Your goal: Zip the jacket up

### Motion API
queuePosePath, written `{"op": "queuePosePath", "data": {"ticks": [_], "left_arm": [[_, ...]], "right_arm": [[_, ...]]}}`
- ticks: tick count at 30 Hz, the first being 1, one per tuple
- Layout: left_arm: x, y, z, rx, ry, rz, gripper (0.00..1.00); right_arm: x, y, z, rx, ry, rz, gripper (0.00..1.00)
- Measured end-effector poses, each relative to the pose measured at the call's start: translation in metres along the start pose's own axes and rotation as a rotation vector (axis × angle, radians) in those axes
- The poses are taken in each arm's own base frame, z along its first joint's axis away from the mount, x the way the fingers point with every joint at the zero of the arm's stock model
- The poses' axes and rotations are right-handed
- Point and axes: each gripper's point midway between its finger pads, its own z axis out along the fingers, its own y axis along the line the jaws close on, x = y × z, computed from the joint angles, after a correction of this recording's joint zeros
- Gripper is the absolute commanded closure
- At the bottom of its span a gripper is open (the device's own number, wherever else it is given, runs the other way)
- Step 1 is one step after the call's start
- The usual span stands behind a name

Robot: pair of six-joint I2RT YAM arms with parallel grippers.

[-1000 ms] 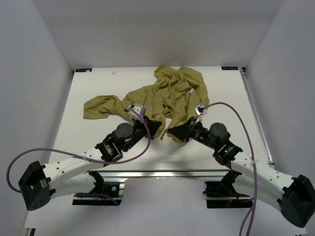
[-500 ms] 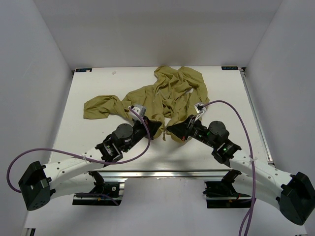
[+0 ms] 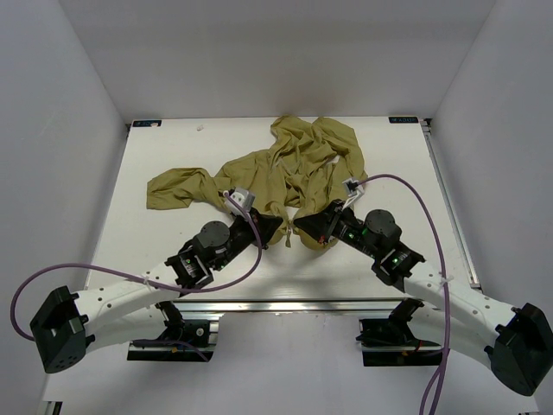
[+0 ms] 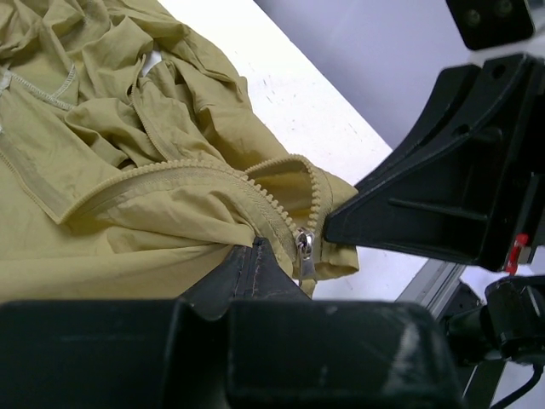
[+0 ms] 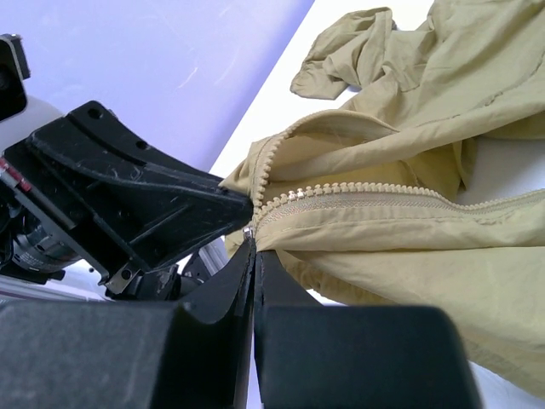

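The olive jacket (image 3: 294, 164) lies crumpled on the white table (image 3: 155, 242), one sleeve stretched left. Its near hem is lifted between both grippers. My left gripper (image 3: 278, 230) is shut on the jacket's hem; in the left wrist view (image 4: 255, 247) its jaws pinch the fabric (image 4: 102, 128) just left of the silver zipper slider (image 4: 304, 245), whose pull hangs down. My right gripper (image 3: 300, 227) is shut on the other hem edge; in the right wrist view (image 5: 254, 245) it pinches the bottom end of the zipper teeth (image 5: 358, 189). The two grippers almost touch.
The table's near edge with a metal rail (image 3: 285, 304) runs just below the grippers. White walls close in the back and both sides. Purple cables (image 3: 415, 194) loop over each arm. The left gripper's black body (image 5: 128, 196) fills the left of the right wrist view.
The right arm has shifted slightly left and forward, bringing its held hem closer to the left gripper. The left wrist has tilted a little. Both stay shut on the jacket.
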Motion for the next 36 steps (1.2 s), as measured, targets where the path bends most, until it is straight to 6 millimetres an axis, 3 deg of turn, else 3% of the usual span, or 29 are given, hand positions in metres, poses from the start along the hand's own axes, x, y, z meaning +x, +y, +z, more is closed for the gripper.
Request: {"op": "queuePosePath", "data": {"ticks": [21,32,36], "left_arm": [[0.02,-0.021,-0.019,0.21,0.052,0.192,1.0],[0.037,-0.028,-0.03,0.298,0.126,0.265,1.0],[0.043,-0.034,-0.035,0.347,0.152,0.278,1.0]], "right_arm": [[0.016,-0.006,-0.002,0.043,0.15,-0.036,1.0],[0.012,-0.006,-0.012,-0.039,0.235,-0.038,1.0],[0.02,-0.005,-0.013,-0.091,0.314,-0.034,1.0]]}}
